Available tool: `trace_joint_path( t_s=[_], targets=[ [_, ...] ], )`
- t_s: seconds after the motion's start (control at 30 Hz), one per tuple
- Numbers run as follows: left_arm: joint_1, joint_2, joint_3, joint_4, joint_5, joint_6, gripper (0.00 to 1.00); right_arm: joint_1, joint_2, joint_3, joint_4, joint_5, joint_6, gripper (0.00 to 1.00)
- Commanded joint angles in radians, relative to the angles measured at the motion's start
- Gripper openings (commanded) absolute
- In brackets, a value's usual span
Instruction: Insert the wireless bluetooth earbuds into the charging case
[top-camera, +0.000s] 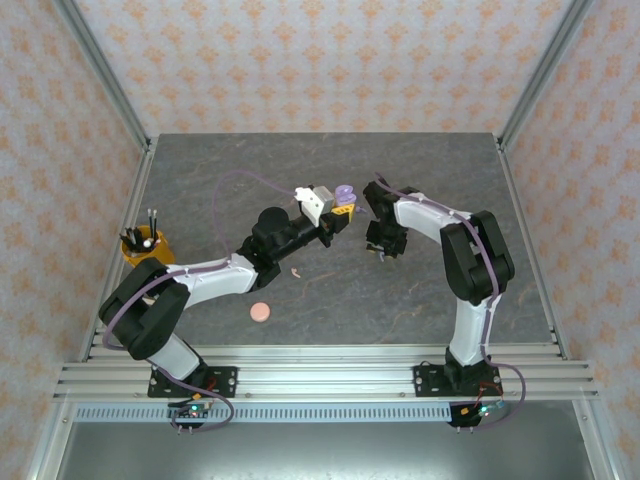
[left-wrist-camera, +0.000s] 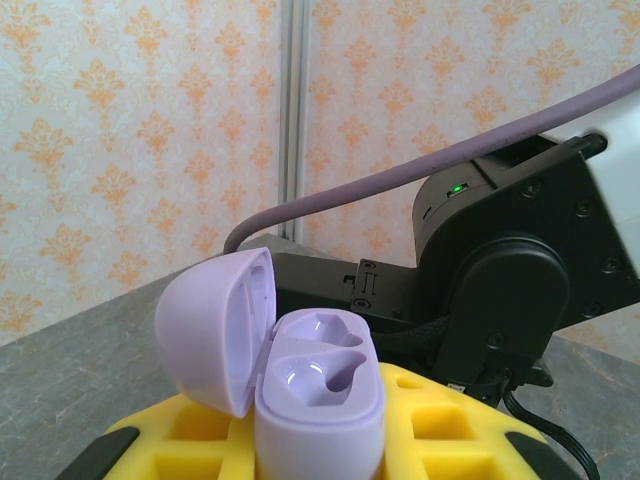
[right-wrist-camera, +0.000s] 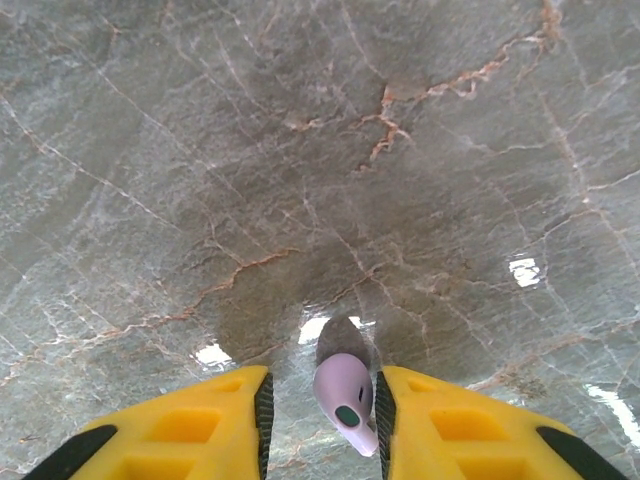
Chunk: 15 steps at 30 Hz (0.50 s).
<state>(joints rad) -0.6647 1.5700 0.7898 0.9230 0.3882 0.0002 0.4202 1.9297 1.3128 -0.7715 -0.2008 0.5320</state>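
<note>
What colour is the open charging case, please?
The charging case is pale purple, best seen in the left wrist view.

Left arm (top-camera: 215, 275): I had it bolted at the near-left base, elbow bent low, forearm reaching forward and right toward table centre. Wrist rolled, so the left gripper (top-camera: 341, 210) pointed roughly level, away from me. Its yellow fingers (left-wrist-camera: 440, 420) were clamped on the open purple case (left-wrist-camera: 320, 400), held upright. Right arm (top-camera: 470, 255): up from the near-right base, elbow high, forearm running left, wrist tipped down. Right gripper (right-wrist-camera: 323, 385) aimed at the tabletop, jaws partly apart. The purple earbud (right-wrist-camera: 345, 395) sat between them, against the right-hand finger, with a gap to the other.
</note>
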Motion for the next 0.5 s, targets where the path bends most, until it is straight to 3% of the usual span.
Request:
trace_joint_path(
  t_s=[0.0,0.47],
  targets=[
    [0.009,-0.025,-0.008,0.011,0.002,0.011,0.00,0.000,0.003,-0.018,-0.041,0.027,0.016,0.34],
    [0.010,-0.024,-0.003,0.007,0.002,0.004,0.00,0.000,0.055,-0.021,-0.031,0.045,-0.023,0.32]
  ],
)
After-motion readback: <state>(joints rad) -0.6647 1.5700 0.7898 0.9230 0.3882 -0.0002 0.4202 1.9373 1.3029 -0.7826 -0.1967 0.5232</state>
